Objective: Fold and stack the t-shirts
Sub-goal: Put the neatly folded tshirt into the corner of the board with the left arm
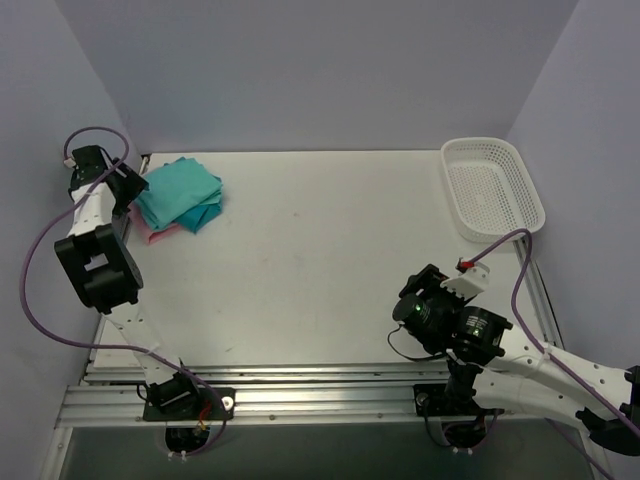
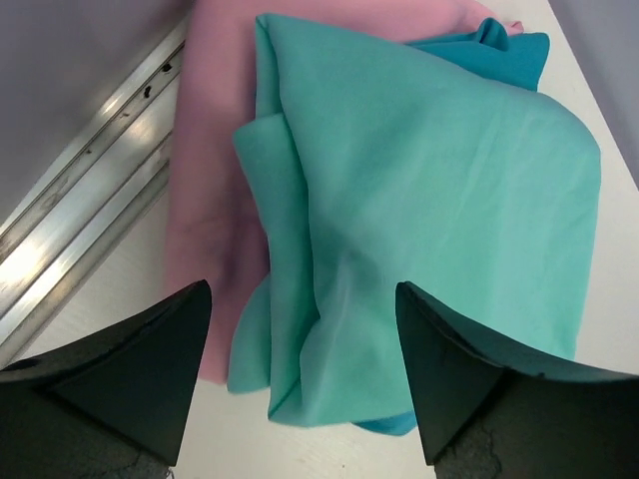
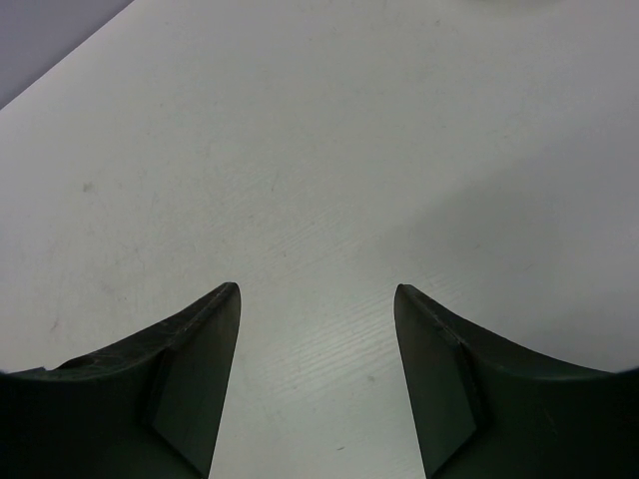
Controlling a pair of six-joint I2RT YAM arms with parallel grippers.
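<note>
Left gripper (image 2: 302, 299) near mostly covered teal-blue tee (image 2: 509, 50)

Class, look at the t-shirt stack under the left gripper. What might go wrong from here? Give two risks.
1. The open left gripper hangs close over the sea-green t-shirt, whose near fold looks loose; lifting away carelessly might snag and unfold it.
2. The pink t-shirt underneath lies right beside the metal rail; a nudge might push it onto the rail.
</note>
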